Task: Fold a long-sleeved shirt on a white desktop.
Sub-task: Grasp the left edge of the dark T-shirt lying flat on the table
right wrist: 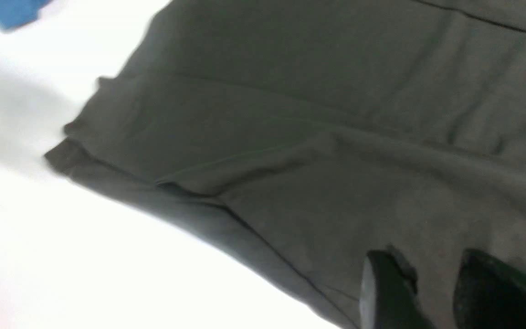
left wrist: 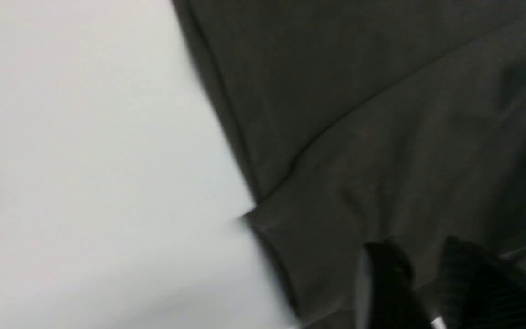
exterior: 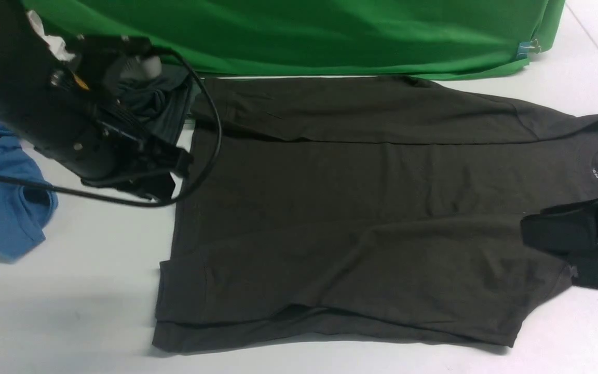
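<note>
the long-sleeved shirt [exterior: 361, 208] is lying flat on the white tabletop [exterior: 70, 301], with both sleeves lying folded inward over the body, giving a narrow rectangle. the left gripper [left wrist: 423, 283] is hovering at the hem edge and the right gripper [right wrist: 432, 292] at the collar end. both are showing fingers apart, clamping nothing, probably positioning for a crosswise fold.

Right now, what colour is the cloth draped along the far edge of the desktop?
The cloth is bright green, plain; the front view shows it best.
</note>
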`<control>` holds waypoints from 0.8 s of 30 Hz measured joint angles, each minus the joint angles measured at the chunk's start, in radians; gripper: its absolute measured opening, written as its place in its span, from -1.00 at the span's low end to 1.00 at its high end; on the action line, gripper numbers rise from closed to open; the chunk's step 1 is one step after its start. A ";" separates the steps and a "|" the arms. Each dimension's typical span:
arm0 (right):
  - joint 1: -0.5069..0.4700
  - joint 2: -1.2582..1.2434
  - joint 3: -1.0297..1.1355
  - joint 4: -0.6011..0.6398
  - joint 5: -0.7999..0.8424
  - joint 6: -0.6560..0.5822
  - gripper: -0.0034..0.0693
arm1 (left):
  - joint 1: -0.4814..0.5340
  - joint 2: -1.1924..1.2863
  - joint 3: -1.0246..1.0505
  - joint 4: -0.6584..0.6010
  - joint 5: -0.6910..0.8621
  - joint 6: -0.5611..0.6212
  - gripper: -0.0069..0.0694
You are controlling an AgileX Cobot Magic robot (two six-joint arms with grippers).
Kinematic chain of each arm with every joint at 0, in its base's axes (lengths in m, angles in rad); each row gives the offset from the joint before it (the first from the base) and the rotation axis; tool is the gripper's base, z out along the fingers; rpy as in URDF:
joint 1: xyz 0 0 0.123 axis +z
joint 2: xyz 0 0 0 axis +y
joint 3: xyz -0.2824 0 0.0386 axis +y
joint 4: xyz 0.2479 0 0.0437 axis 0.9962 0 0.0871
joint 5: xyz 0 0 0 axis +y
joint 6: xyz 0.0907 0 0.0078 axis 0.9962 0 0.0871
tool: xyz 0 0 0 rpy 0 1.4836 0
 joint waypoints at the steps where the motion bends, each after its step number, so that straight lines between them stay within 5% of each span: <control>1: 0.004 0.000 0.000 0.000 -0.001 -0.001 -0.25 | 0.000 0.020 0.012 0.005 0.000 0.028 -0.07; 6: 0.004 0.000 0.000 0.000 -0.006 -0.001 -0.25 | 0.000 0.123 0.068 0.018 0.000 0.233 0.43; 11: 0.004 0.000 0.000 0.000 -0.011 -0.001 -0.25 | 0.000 0.190 0.073 0.030 -0.079 0.282 0.70; 16: 0.004 0.000 0.000 0.000 -0.024 -0.001 -0.25 | 0.000 0.247 0.073 0.082 -0.151 0.284 0.71; 24: 0.004 0.000 0.000 0.000 -0.052 -0.002 -0.25 | 0.000 0.351 0.074 0.039 -0.152 0.289 0.44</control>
